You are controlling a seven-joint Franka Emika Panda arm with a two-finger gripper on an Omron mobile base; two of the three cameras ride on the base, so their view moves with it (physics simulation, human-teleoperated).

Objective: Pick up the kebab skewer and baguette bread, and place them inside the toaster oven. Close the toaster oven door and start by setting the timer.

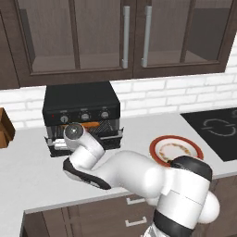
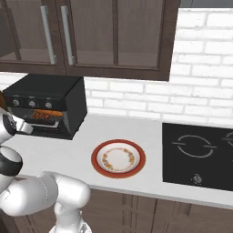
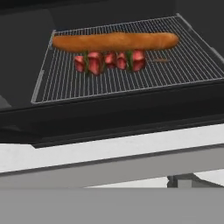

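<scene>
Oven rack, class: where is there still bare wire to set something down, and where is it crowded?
The rack is bare across its near half, between the skewer and the front edge, and at its right side past the skewer's tip. The back strip is crowded: the baguette lies along it with the skewer tight against it.

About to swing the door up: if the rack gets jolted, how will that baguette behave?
The baguette bread looks round and slim, so it could roll on the wire rack. The kebab skewer lies right against its front, likely blocking that. It looks stiff and probably light.
</scene>
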